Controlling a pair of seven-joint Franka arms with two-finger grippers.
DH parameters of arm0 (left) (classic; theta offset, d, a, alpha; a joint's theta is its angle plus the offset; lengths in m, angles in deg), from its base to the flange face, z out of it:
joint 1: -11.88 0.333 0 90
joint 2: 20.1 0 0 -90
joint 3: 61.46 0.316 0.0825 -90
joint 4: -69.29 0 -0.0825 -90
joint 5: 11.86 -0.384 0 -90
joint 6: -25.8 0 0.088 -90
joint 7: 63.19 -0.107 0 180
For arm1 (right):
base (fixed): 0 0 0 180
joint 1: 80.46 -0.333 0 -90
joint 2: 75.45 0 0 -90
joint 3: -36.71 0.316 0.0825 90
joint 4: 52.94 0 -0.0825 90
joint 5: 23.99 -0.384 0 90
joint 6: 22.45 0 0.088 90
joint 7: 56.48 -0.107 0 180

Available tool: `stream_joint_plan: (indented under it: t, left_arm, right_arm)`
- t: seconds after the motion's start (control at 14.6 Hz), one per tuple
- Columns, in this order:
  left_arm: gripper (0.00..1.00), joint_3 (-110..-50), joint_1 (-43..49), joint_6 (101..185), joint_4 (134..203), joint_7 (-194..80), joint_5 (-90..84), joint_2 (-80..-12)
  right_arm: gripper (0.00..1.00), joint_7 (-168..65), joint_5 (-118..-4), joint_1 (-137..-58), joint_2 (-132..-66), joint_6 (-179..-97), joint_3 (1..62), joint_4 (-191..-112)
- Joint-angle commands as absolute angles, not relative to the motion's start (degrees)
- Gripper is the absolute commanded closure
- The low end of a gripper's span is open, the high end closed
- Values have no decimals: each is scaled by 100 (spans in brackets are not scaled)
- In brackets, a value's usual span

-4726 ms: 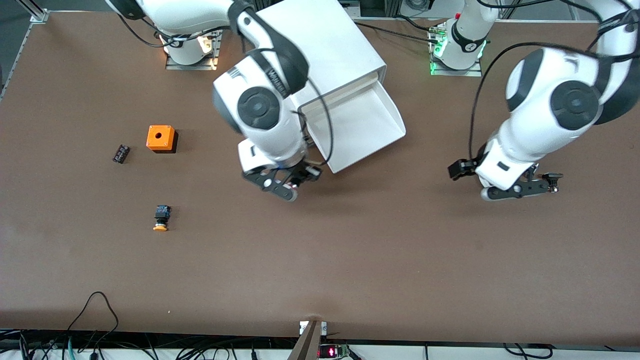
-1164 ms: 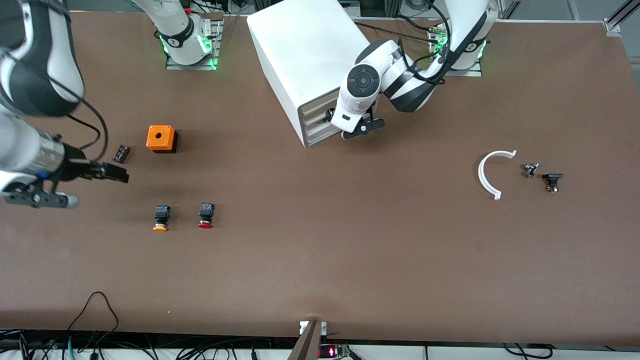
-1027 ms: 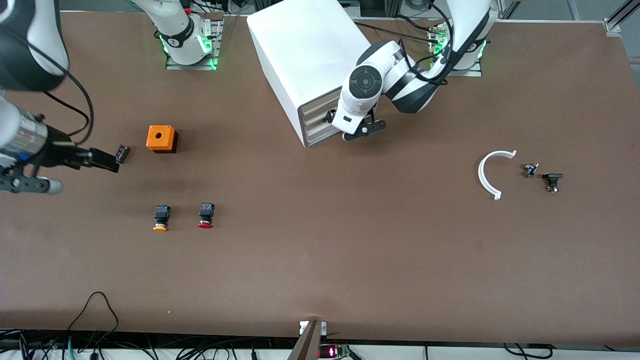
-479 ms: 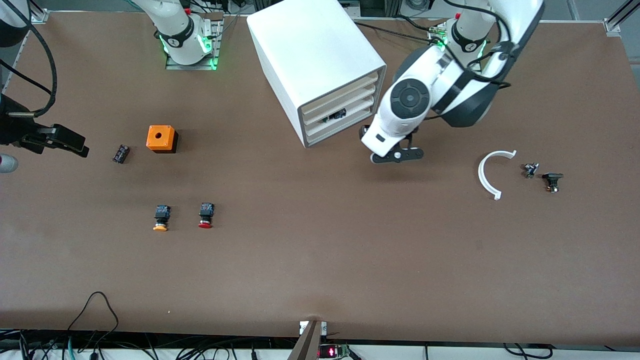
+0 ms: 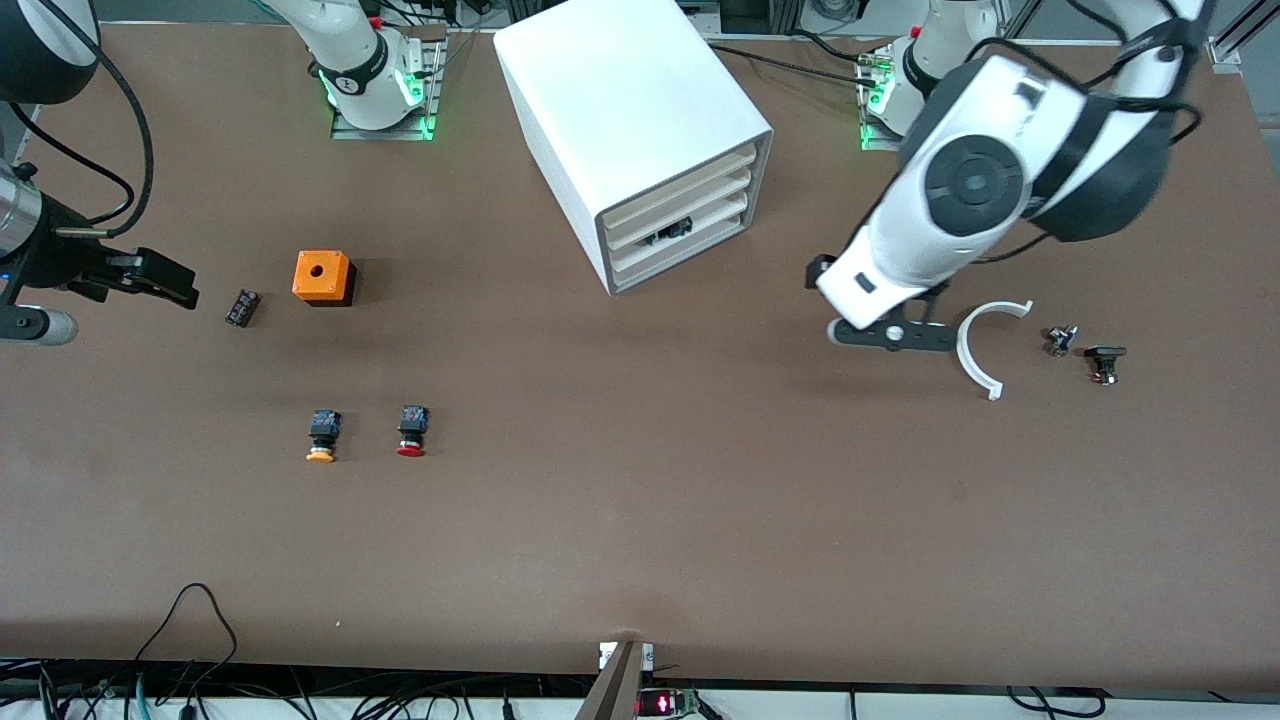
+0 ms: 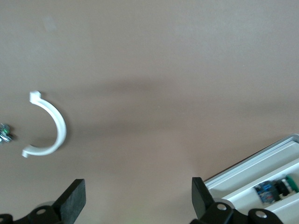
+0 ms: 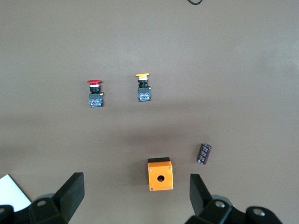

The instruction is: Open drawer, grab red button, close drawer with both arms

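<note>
1. No brand, label or writing can be read on anything in view.
2. The big white box cabinet (image 5: 640,110) stands on the brown table (image 5: 640,540) between the two arm bases, with its three cream-fronted drawers (image 5: 685,215) pushed in; a small dark part shows at the middle drawer front.
3. The small push button with a red mushroom cap and black-and-blue body (image 5: 411,430) lies on the table toward the right arm's end, nearer to the front camera than the cabinet, just beside a like button with an orange-yellow cap (image 5: 322,436).
4. The orange cube with a hole (image 5: 322,277) and a small dark cylinder (image 5: 241,307) lie farther from the camera than the two buttons.
5. The left arm reaches out from its base, elbow raised; the left end effector (image 5: 890,335) hangs over bare table beside a white curved plastic strip (image 5: 978,345), fingers (image 6: 72,203) spread wide and holding nothing.
6. The right arm is at the table's edge; the right end effector (image 5: 100,295) is over the table near the dark cylinder, fingers (image 7: 70,193) wide apart and empty.
7. Two small dark parts (image 5: 1085,348) lie near the curved strip.
</note>
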State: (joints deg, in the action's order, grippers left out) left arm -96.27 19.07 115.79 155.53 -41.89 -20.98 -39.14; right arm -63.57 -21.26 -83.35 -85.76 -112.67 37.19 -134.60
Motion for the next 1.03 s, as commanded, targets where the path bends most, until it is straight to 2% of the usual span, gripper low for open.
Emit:
stream_joint_plan:
  t: [0.0, 0.41, 0.55, 0.75, 0.96]
  left_arm:
    - [0, -9539, 2198, 11483, 15560, -5226, -2153, -3533]
    - [0, -7213, 1242, 11562, 16077, -6713, -1373, -2583]
    - [0, -6728, 1022, 11710, 16490, -6960, -1204, -2171]
    - [0, -6515, 951, 12710, 17149, -6961, -1212, -1590]
    - [0, -6480, 907, 12609, 17186, -6926, -1265, -1501]
  right_arm:
    - [0, -6456, -2022, -8362, -7817, -11641, 3714, -14470]
    - [0, -6447, -2065, -8371, -7826, -11596, 3741, -14259]
    - [0, -6456, -2083, -8362, -7826, -11596, 3741, -14250]
    - [0, -6456, -2074, -8362, -7826, -11588, 3750, -14250]
    - [0, -6448, -2109, -8362, -7826, -11596, 3750, -14250]
